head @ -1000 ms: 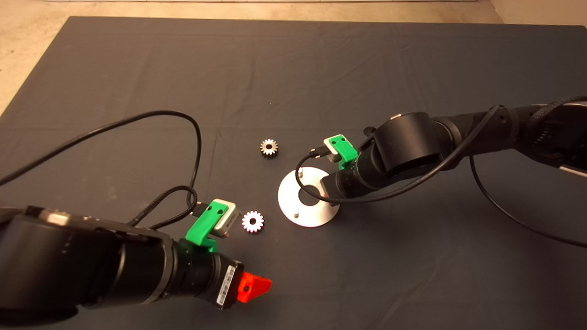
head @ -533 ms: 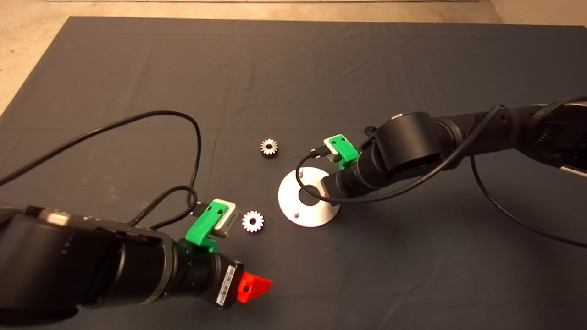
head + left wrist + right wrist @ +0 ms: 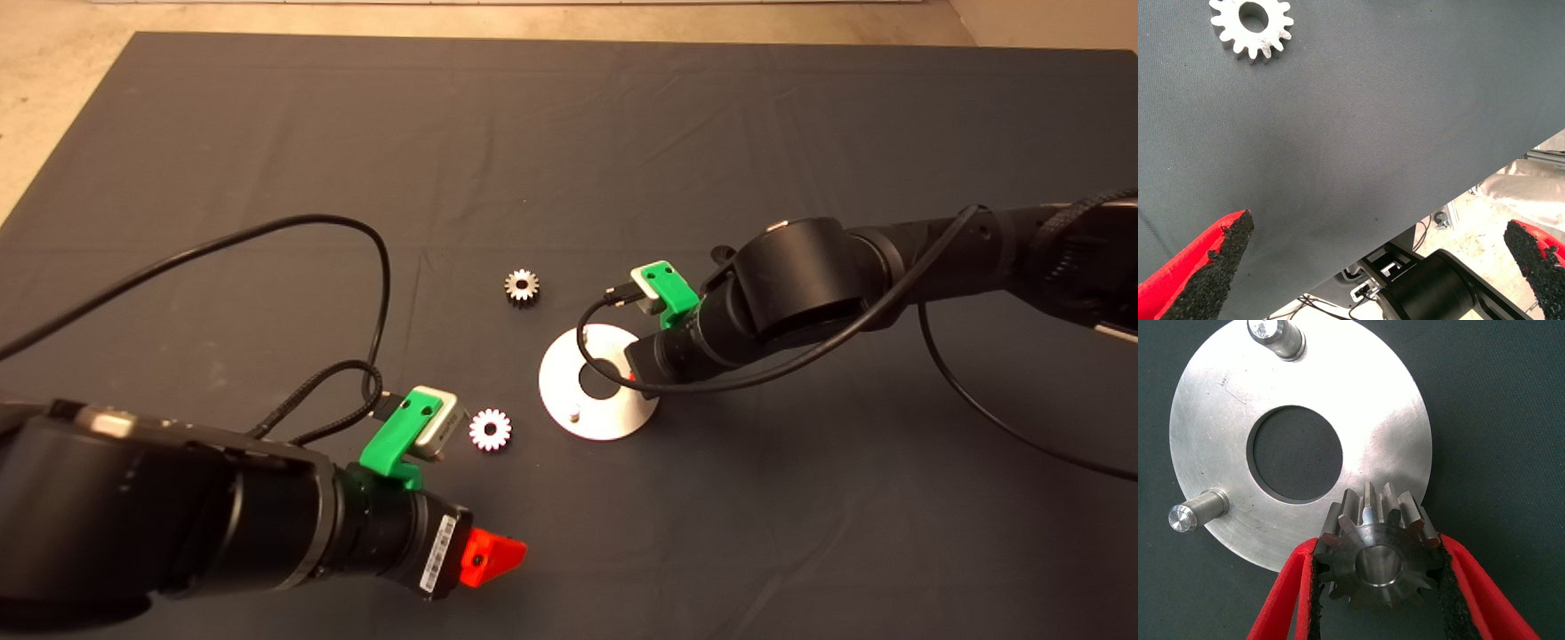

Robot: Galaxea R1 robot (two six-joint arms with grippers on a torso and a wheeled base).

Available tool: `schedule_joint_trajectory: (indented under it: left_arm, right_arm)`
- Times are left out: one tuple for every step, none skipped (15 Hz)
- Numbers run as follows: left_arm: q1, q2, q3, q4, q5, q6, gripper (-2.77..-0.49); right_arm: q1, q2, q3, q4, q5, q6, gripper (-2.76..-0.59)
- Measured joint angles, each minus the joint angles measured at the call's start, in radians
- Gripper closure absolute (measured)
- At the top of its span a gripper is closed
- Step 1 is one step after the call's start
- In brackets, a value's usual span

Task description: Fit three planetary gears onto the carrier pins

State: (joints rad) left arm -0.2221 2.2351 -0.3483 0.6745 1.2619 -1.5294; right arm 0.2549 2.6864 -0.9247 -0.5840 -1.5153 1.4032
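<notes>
Right gripper (image 3: 1371, 600): jaws clenched on gear (image 3: 1378, 560) over disc (image 3: 569, 413) rim, presumably to align its bore with the hidden pin | left gripper (image 3: 1378, 267): released, parked near disc | two gears (image 3: 490, 429) beside disc

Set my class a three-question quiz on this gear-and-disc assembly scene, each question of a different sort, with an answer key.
1. True or false: the right gripper holds a gear between its fingers, over the rim of the disc.
2. How many gears lie loose on the mat?
A. none
B. one
C. two
D. three
3. Fill in: in the right wrist view, ___ bare pins stand in plain sight on the disc.

Key
1. True.
2. C: one gear lies beyond the disc and another lies beside the left gripper, which waits open.
3. Two: one pin and another; any third is hidden behind the held gear.
</notes>
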Motion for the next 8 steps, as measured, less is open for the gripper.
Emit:
schedule_joint_trajectory:
  left_arm:
    - [0.0,0.0,0.0,0.0,0.0,0.0,-2.75]
    - [0.0,0.0,0.0,0.0,0.0,0.0,-2.75]
    - [0.0,0.0,0.0,0.0,0.0,0.0,-2.75]
    - [0.0,0.0,0.0,0.0,0.0,0.0,-2.75]
    - [0.0,0.0,0.0,0.0,0.0,0.0,-2.75]
    - [0.0,0.0,0.0,0.0,0.0,0.0,-2.75]
    - [0.0,0.0,0.0,0.0,0.0,0.0,-2.75]
    - [0.0,0.0,0.0,0.0,-0.005,0.0,-2.75]
  right_arm:
    - [0.0,-0.001,0.0,0.0,0.001,0.0,-0.95]
    - [0.0,-0.002,0.001,0.0,0.003,0.0,-0.95]
    - [0.0,-0.002,0.001,0.0,0.003,0.0,-0.95]
    - [0.0,-0.002,0.001,0.0,0.003,0.0,-0.95]
    - [0.0,-0.002,0.001,0.0,0.003,0.0,-0.95]
    - [0.0,-0.004,0.001,0.0,0.004,0.0,-0.95]
    - [0.0,-0.008,0.003,0.0,0.009,0.0,-0.95]
    - [0.0,-0.011,0.003,0.0,0.01,0.0,-0.95]
